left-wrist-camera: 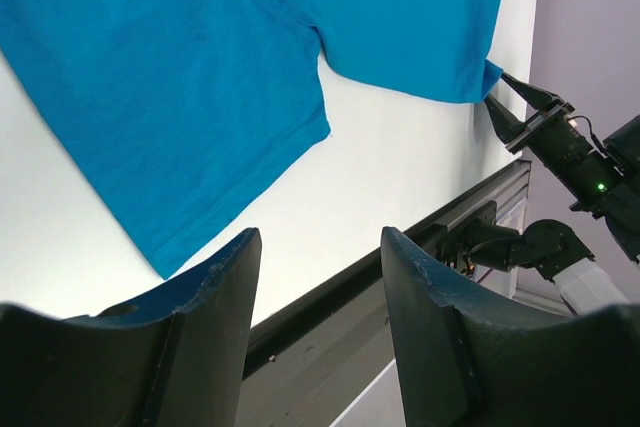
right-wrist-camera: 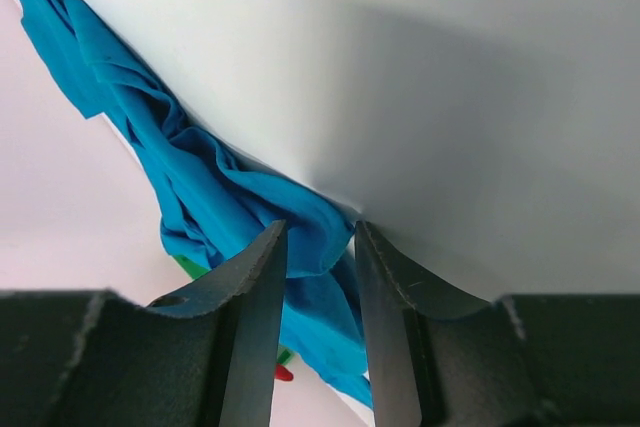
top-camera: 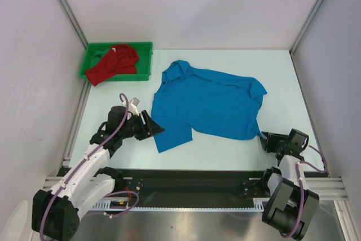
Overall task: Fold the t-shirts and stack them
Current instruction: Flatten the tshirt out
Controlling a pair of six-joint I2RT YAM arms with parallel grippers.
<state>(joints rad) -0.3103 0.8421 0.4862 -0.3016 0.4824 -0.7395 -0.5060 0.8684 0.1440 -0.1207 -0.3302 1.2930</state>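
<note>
The blue t-shirt (top-camera: 208, 103) lies spread on the white table, collar at the far left. The red t-shirt (top-camera: 115, 63) lies crumpled in the green tray (top-camera: 144, 46). My left gripper (top-camera: 152, 127) is open and empty, just left of the blue shirt's near-left corner (left-wrist-camera: 170, 247); in its wrist view the jaws (left-wrist-camera: 320, 247) frame bare table edge. My right gripper (top-camera: 265, 139) is low at the shirt's near-right corner. Its fingers (right-wrist-camera: 320, 237) stand partly open on either side of the bunched blue cloth (right-wrist-camera: 310, 222), with a gap still showing. It also shows in the left wrist view (left-wrist-camera: 497, 90).
The green tray sits at the far left corner. Grey walls and metal posts close in the table on three sides. A black rail (top-camera: 192, 179) runs along the near edge between the arm bases.
</note>
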